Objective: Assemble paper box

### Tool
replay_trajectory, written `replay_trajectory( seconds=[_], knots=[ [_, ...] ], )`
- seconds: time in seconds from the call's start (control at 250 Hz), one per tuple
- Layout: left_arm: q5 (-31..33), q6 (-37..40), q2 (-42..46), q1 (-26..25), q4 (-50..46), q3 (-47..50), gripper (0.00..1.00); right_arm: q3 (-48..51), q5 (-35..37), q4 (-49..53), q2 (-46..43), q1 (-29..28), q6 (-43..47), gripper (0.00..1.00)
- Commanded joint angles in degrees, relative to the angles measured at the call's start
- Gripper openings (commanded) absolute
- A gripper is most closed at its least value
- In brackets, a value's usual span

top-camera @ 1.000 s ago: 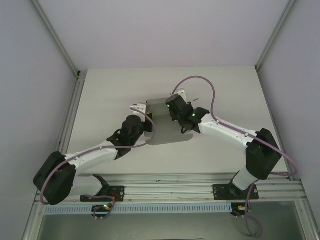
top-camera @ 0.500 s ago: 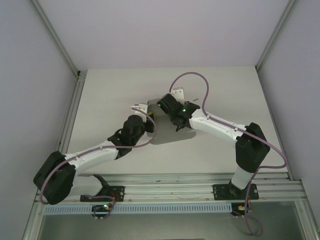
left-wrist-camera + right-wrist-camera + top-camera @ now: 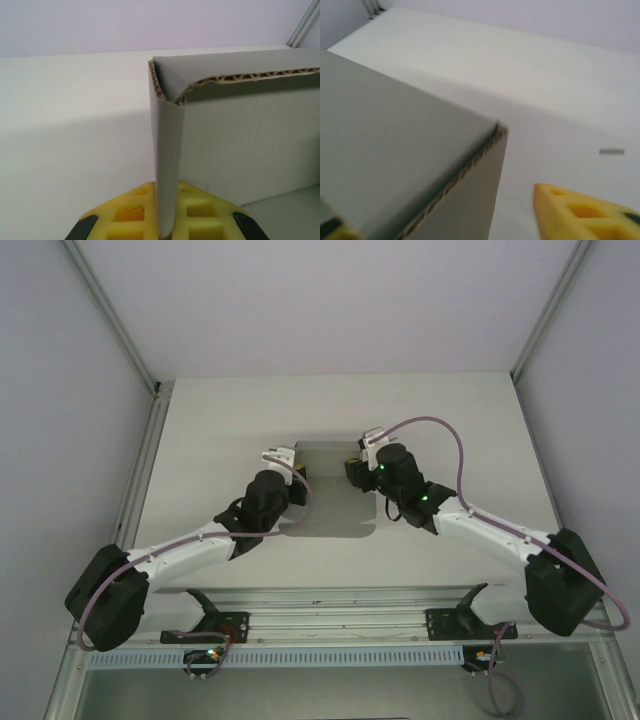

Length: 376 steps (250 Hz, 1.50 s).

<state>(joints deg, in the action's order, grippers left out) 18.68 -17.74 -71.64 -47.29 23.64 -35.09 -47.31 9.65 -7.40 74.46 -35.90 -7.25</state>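
The paper box (image 3: pixel 330 502) is plain grey corrugated card in the middle of the white table, partly folded with walls standing up. My left gripper (image 3: pixel 291 466) is at the box's left side. In the left wrist view its yellow fingers (image 3: pixel 130 215) are shut on an upright wall of the paper box (image 3: pixel 250 140). My right gripper (image 3: pixel 357 470) is at the box's right side. In the right wrist view its jaws stand open, one yellow finger (image 3: pixel 580 210) right of a corner of the paper box (image 3: pixel 395 150), the other at the bottom left corner.
The white table (image 3: pixel 220 420) is walled by pale panels with metal posts (image 3: pixel 110 320) at the back corners. An aluminium rail (image 3: pixel 330 602) carrying both arm bases runs along the near edge. A small grey mark (image 3: pixel 611 151) lies on the table beyond the right gripper.
My right arm turned at the box's right side and its jaws opened. The left gripper kept its grip in place.
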Motion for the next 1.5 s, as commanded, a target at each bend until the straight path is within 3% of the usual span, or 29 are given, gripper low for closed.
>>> replay_trajectory(
  seconds=[0.0, 0.236, 0.323, 0.475, 0.611, 0.931, 1.09, 1.182, 1.33, 1.498],
  knots=[
    [-0.09, 0.27, 1.31, -0.36, 2.82, -1.84, 0.0, -1.37, -4.86, 0.26, -4.53, 0.3, 2.2, 0.68],
    [0.29, 0.82, 1.08, -0.36, 1.94, -2.25, 0.0, 1.86, -3.36, 3.77, -13.95, 1.06, -0.44, 1.0],
    [0.46, 1.36, 1.22, -0.29, 0.86, -2.59, 0.0, 2.82, -2.2, 5.33, -17.36, 1.4, -3.01, 1.0],
    [-0.7, 2.82, 2.1, -0.22, -2.34, -3.49, 0.0, 2.4, 6.55, 12.46, -22.07, 2.08, -10.77, 1.0],
    [-2.93, 3.12, 2.95, 0.62, -3.85, -3.7, 0.0, 2.1, 5.57, 18.06, -24.24, 2.23, -12.84, 1.0],
    [-22.31, 7.73, 5.08, 6.93, -15.65, -6.68, 0.0, 0.89, 3.62, 28.98, -26.08, 2.31, -14.47, 1.0],
    [-12.26, 10.58, 5.7, 7.12, -26.54, -10.97, 0.0, 3.72, 5.3, 30.66, -28.68, 2.89, -14.45, 1.0],
    [-9.38, 11.63, 2.59, 7.34, -37.71, -16.77, 0.0, 4.05, 6.95, 33.55, -28.97, 4.33, -16.53, 1.0],
    [-24.27, 22.69, -3.08, 7.81, -51.47, -22.95, 0.0, 2.57, 7.08, 38.92, -28.14, 5.57, -17.11, 1.0],
    [-40.9, 42.85, -4.25, 7.86, -54.87, -22.98, 0.0, 3.51, 5.6, 39.79, -28.31, 5.74, -16.26, 1.0]
  ],
)
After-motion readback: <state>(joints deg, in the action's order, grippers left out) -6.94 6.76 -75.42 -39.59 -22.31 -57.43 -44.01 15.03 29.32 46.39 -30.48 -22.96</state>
